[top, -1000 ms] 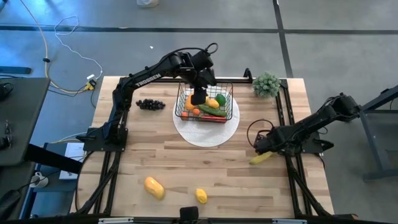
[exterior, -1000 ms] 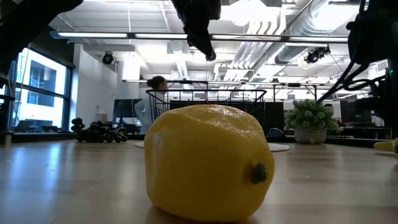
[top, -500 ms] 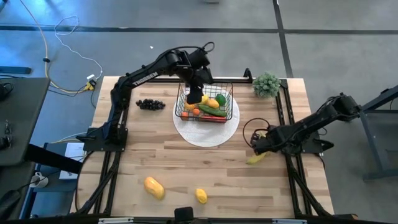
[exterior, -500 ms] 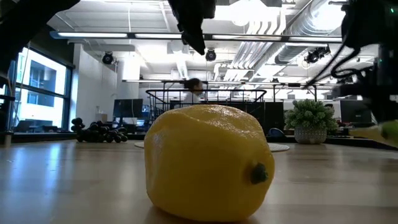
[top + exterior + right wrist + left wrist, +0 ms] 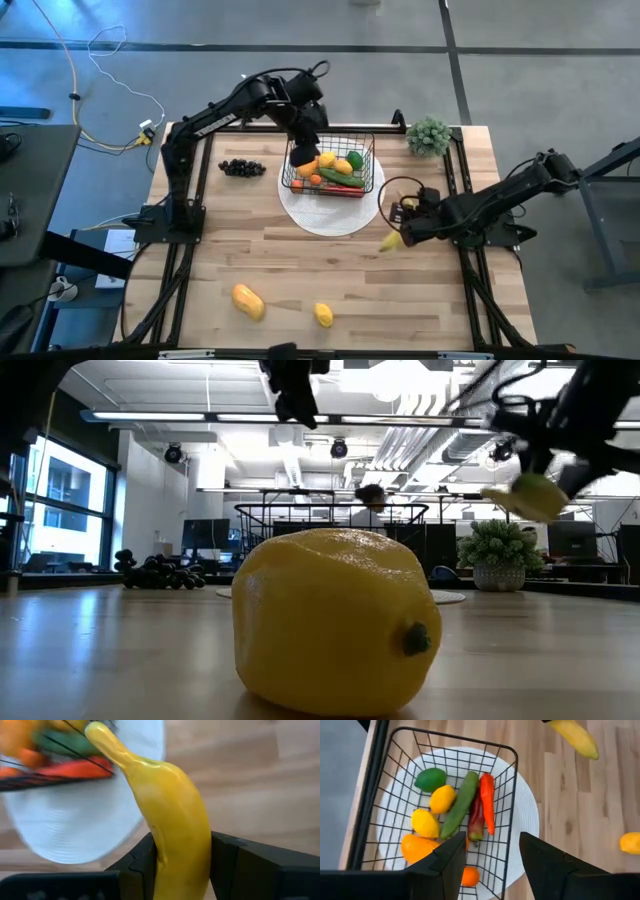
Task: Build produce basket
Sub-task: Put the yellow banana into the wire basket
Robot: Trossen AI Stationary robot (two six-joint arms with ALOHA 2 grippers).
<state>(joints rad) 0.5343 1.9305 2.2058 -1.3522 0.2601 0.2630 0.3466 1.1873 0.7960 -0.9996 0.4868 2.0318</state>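
The black wire basket (image 5: 331, 164) stands on a round white disc (image 5: 330, 205). It holds lemons, a cucumber (image 5: 460, 805), red chillies (image 5: 487, 800), a green fruit and orange pieces. My left gripper (image 5: 487, 865) hovers open over the basket's far left corner (image 5: 303, 150), with nothing between its fingers. My right gripper (image 5: 402, 230) is shut on the yellow banana (image 5: 390, 241), off the disc's right rim. Dark grapes (image 5: 241, 168) lie left of the basket. An orange mango (image 5: 248, 301) and a lemon (image 5: 323, 315) lie near the front edge. My right gripper pinches the banana's thick middle (image 5: 172, 852) between its two fingers (image 5: 142, 857), one on each side. The fingers slant down from the table's right. The banana runs on ahead past them, its stem end (image 5: 100, 731) pointing away from the gripper. It hangs clear of the table (image 5: 525, 495).
A bushy green plant (image 5: 428, 135) stands at the far right corner. Bare wood lies between the disc and the front edge. In the low view the lemon (image 5: 335, 620) fills the foreground. A person's head (image 5: 370, 495) shows far behind the basket.
My right gripper has risen and swung toward the white disc, turning as it went. The banana, which lay on the table by the right edge, now hangs clear of it. My left gripper has risen from over the basket's middle toward its far left corner.
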